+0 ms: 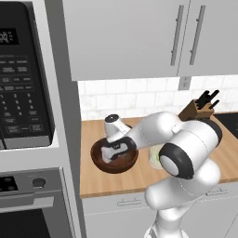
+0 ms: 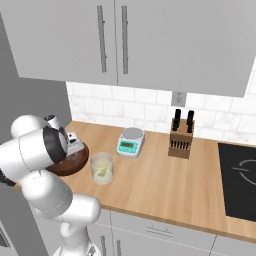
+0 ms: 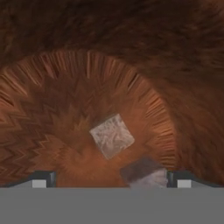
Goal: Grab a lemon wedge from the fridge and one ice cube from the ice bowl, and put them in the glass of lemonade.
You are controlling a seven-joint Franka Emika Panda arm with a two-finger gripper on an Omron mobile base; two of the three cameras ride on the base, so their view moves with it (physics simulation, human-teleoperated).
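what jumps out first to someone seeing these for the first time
The white arm bends down over the ice bowl at the counter's left end, its open end effector inside. Close up, two ice cubes lie on the bowl's floor. The glass of lemonade stands right beside the bowl.

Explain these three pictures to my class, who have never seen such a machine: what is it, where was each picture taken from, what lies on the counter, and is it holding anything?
This is a computer-rendered kitchen. The white jointed thing is a robot arm with a two-finger gripper.

Two pictures come from cameras riding behind the arm, to its left and its right, looking down over the wooden counter. The third comes from a camera on the hand itself, looking straight down past its fingertips.

On the counter stand a brown wooden ice bowl, a glass of lemonade, a small kitchen scale and a knife block. A black cooktop lies to the right.

The gripper hangs low over the bowl, jaws wide open, holding nothing. In the hand picture two ice cubes lie on the bowl's floor, one central, another nearer the fingertips.
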